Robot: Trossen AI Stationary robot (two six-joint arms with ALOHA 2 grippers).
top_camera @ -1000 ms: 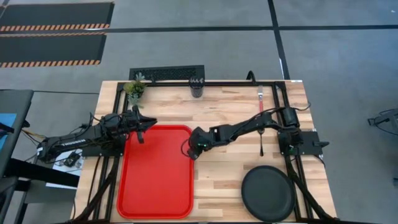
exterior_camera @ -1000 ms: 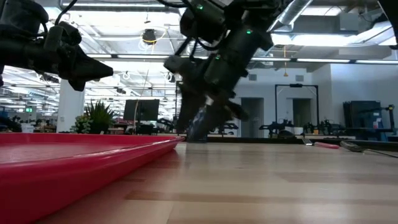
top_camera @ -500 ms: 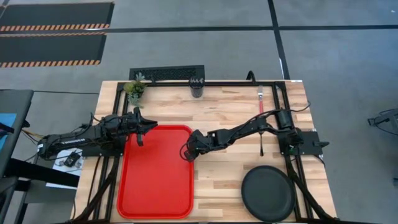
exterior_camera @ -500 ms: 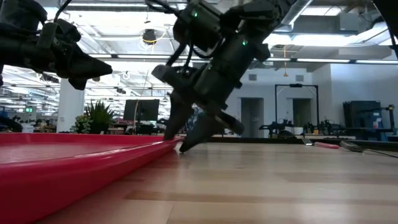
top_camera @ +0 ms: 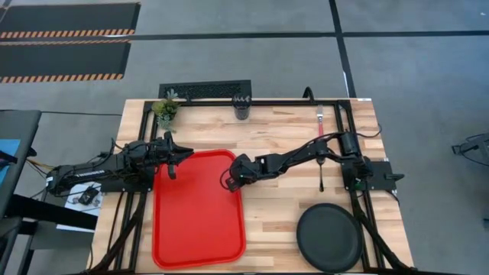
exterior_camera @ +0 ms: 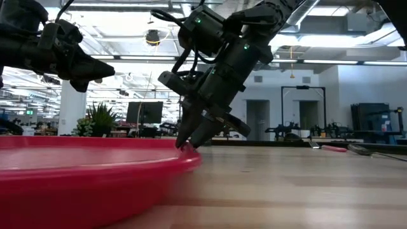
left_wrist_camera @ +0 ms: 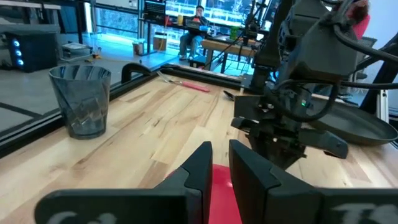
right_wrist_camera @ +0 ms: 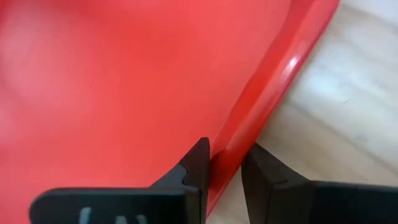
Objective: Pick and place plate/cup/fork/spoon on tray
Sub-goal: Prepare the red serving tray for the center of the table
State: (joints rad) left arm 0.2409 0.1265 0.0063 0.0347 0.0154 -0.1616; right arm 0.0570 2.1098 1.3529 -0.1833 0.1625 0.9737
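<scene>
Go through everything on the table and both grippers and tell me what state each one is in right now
Tray: empty, skewed on the table, right rim pinched.
Right gripper: shut on tray rim.
Left gripper: over the tray's far left corner, fingers slightly parted, holding nothing.
Plate: flat on the table, empty.
Cup: upright, empty.
Fork: lying on the table.
Spoon: lying on the table.
Plant: upright.
</scene>
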